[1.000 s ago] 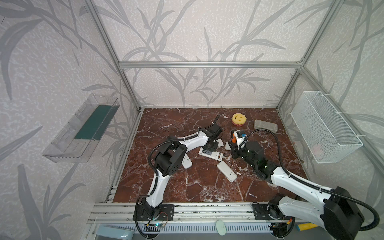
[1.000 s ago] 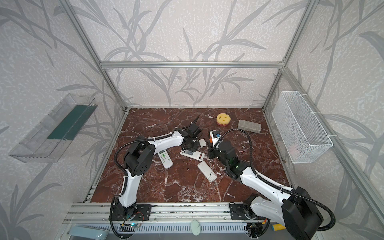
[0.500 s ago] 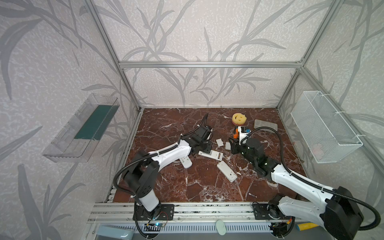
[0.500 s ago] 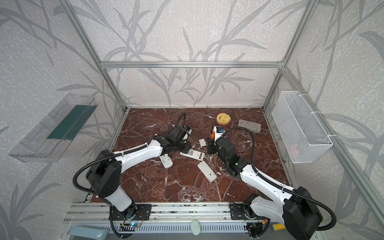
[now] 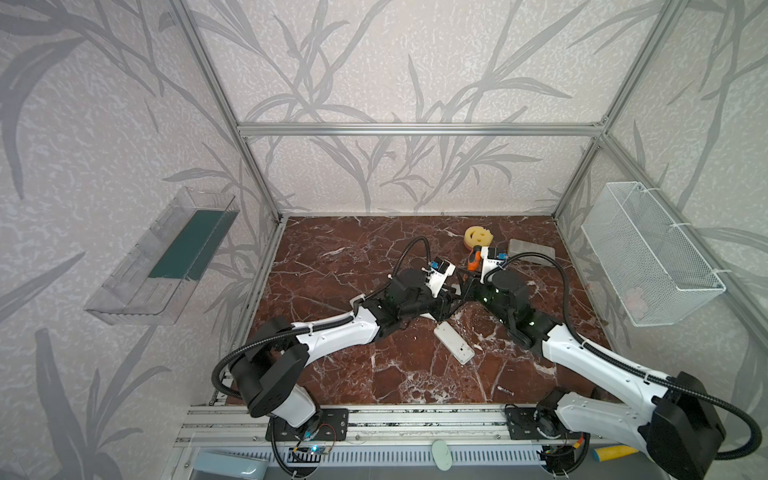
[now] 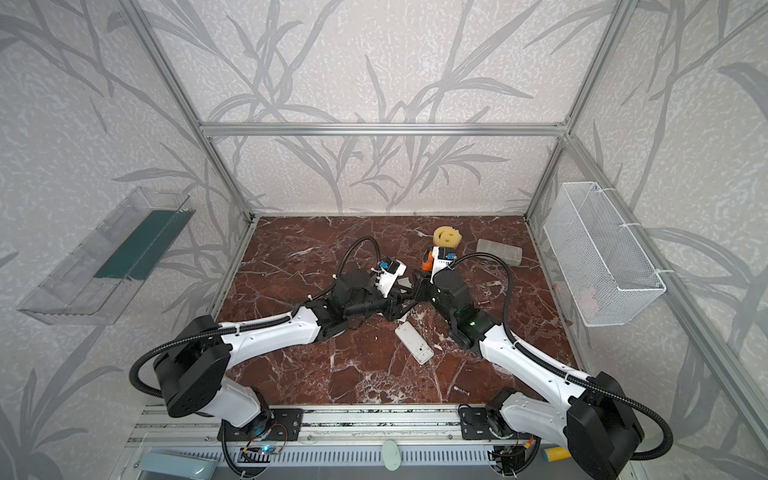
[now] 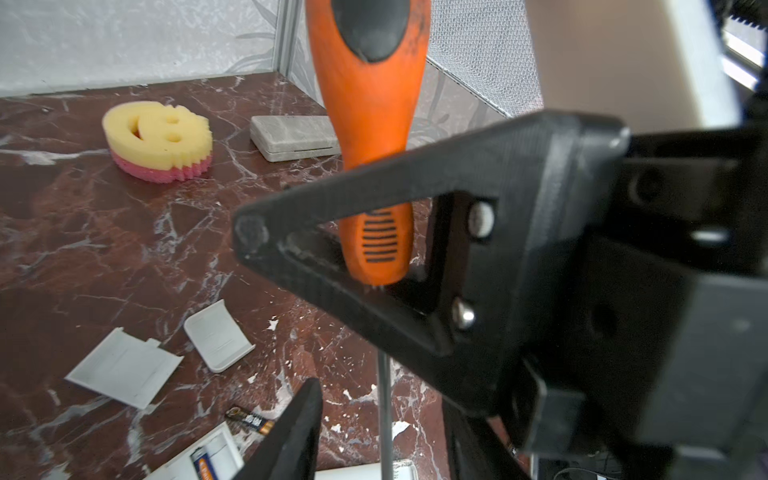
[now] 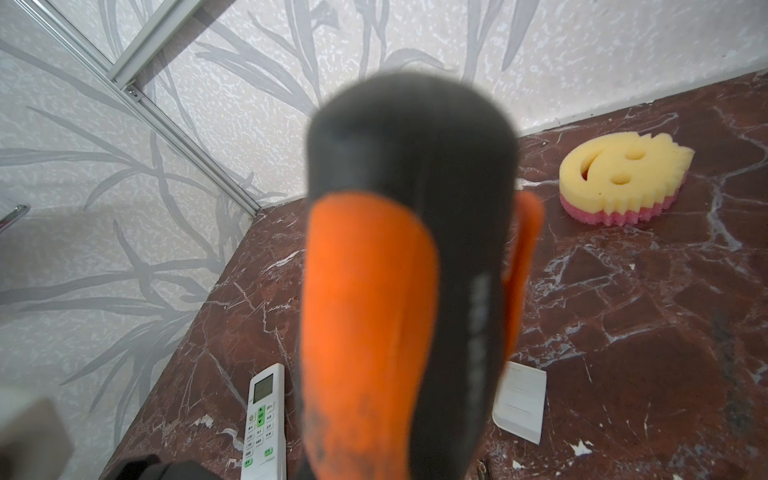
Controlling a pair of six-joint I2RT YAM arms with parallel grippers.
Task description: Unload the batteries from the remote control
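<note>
**A:** What has the right gripper (image 5: 465, 286) got?

**B:** Its jaws are pinching the orange-handled screwdriver (image 7: 374, 124), low on the handle. The tool stands nearly upright, with its thin shaft pointing down at the tabletop (image 7: 104, 249).

**A:** And the left gripper (image 5: 452, 298)?

**B:** It's right up against the right one, mid-tabletop in both top views. The left wrist view shows its jaws spread and holding nothing. The screwdriver's shaft stands in the gap, clear of the one finger (image 7: 291, 436) I can see well.

**A:** Where are the batteries?

**B:** One dark battery (image 7: 249, 419) with an orange end lies loose on the tabletop, just beside the opened remote (image 7: 224, 451). A second battery (image 7: 203, 463) sits in that remote's open bay. The frame cuts off the rest of that remote.

**A:** And the covers?

**B:** There are two white ones, a flat cover (image 7: 124, 368) and a curved cover (image 7: 218, 334). They lie near the loose battery and close together, but not touching.

**A:** Anything else on the marble?

**B:** A plain white remote (image 5: 454, 343) lies just in front of the two grippers, toward the front rail. The right wrist view shows a face-up remote (image 8: 266, 424) with a small display and green buttons. Toward the back wall are a yellow smiley sponge (image 5: 478, 237) with a pink underside and, near it, a grey case (image 5: 532, 249). There's a small silvery thing (image 5: 505, 390) by the front rail, too small to tell what it is.

**A:** And the walls?

**B:** A wire basket (image 5: 648, 257) hangs on the right wall and a clear bin (image 5: 166, 257) on the left.
</note>
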